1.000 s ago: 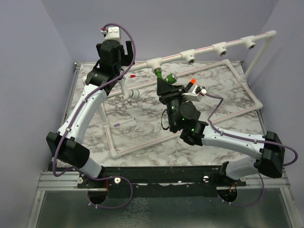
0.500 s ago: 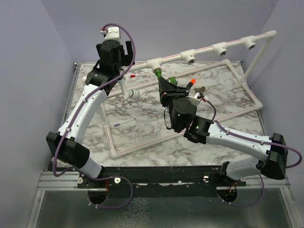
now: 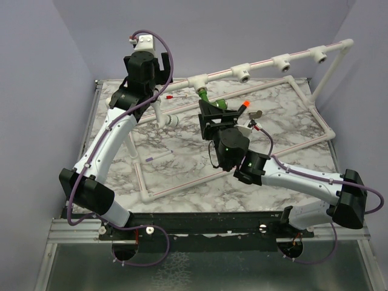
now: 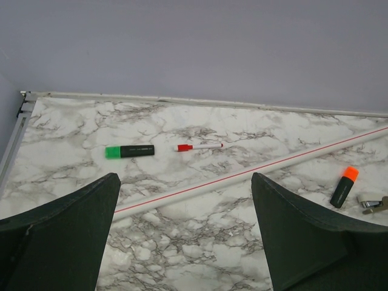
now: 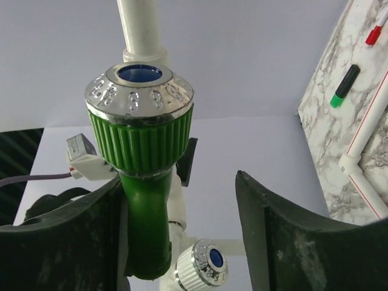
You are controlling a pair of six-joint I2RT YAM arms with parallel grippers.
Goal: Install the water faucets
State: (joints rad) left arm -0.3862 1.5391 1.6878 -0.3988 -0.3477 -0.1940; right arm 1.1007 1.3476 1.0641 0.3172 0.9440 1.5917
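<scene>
A bright green plastic water faucet (image 5: 140,130), with a ribbed collar and a shiny silver ring around a blue centre, sits at the second-from-left white tee socket (image 3: 197,80) of a raised white pipe rail (image 3: 267,60) over the far side of a marble-patterned table (image 3: 182,151). The right end effector (image 5: 179,182) brackets the faucet with its jaws partly open: one finger rests against the green body, while the other stands apart, so nothing is clamped. The faucet looks light and rigid. Its silver ring is probably slippery, so the ribbed collar or straight green body seems the best place to take hold, rather than the bent spout. The left end effector (image 4: 185,176) hangs wide open and empty above the table's far left, facing a green highlighter (image 4: 129,151), a red pen (image 4: 199,147) and an orange highlighter (image 4: 344,187).
</scene>
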